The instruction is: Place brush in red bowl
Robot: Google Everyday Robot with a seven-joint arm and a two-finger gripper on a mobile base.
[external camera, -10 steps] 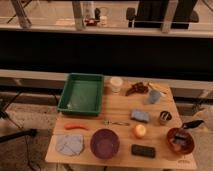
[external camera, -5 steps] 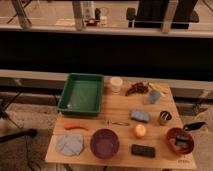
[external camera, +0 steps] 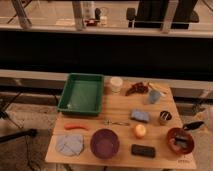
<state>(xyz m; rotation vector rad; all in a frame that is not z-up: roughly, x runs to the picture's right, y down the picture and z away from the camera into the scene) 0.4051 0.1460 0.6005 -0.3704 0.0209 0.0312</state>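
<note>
Brush [external camera: 182, 143] lay inside red bowl [external camera: 179, 140], near counter [external camera: 120, 112] right front corner. Tool [external camera: 194, 125] hung just right of bowl (jaw state: cannot tell). Placing looked done; next move likely called for clean retreat without nudging bowl.

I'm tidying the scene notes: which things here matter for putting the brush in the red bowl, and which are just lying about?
Job: brush, lying in the red bowl; gripper, just right of the bowl.

Lying about: green tray, purple bowl, black block, orange fruit, blue cup, white cup.
</note>
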